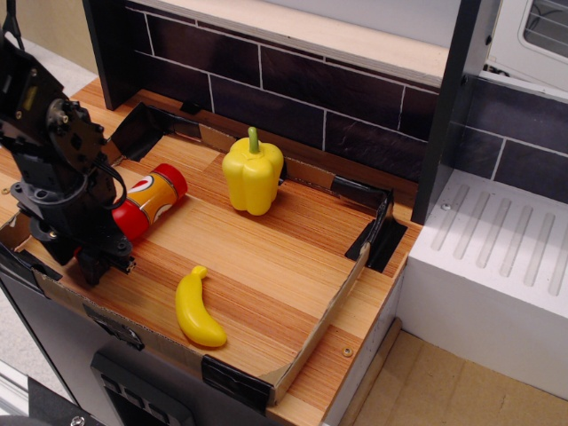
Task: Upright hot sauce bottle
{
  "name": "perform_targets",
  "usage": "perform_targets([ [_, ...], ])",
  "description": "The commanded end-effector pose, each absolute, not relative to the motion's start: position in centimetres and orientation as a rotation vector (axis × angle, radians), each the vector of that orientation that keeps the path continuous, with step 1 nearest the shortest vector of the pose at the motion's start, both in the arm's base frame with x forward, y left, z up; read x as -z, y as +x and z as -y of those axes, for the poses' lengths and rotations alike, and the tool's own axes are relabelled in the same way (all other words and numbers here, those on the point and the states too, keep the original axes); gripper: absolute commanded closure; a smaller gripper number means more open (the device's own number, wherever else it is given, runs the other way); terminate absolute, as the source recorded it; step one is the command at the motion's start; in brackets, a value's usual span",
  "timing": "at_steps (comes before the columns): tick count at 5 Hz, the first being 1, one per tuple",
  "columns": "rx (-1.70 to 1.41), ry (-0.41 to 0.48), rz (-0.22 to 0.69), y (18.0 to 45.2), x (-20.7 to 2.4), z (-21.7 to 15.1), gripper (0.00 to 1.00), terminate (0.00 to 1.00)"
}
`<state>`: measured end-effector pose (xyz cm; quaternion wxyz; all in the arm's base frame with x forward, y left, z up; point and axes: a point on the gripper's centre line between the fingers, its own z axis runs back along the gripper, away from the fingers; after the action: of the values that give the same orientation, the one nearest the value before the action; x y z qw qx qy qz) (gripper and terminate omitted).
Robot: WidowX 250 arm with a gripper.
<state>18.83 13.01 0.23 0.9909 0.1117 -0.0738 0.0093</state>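
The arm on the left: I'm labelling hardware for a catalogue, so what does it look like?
The arm is all black, built from blocky, angular segments with round joint housings and small silvery screws. Thin black cables loop along its side. It narrows to a dark gripper at the bottom. No markings or labels are legible.
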Motion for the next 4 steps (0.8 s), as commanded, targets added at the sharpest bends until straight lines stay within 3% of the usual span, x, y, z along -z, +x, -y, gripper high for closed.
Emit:
perform_targets([
  [1, -0.036, 0.211, 0.111, 19.4, -1.9, -13.3, 1.0, 0.0],
  [3, -0.101, 0.262, -0.125, 19.3, -6.4, -12.9, 1.0, 0.0],
  [4, -0.174, 0.293, -0.319, 19.6, -8.4, -12.5, 1.0, 0.0],
])
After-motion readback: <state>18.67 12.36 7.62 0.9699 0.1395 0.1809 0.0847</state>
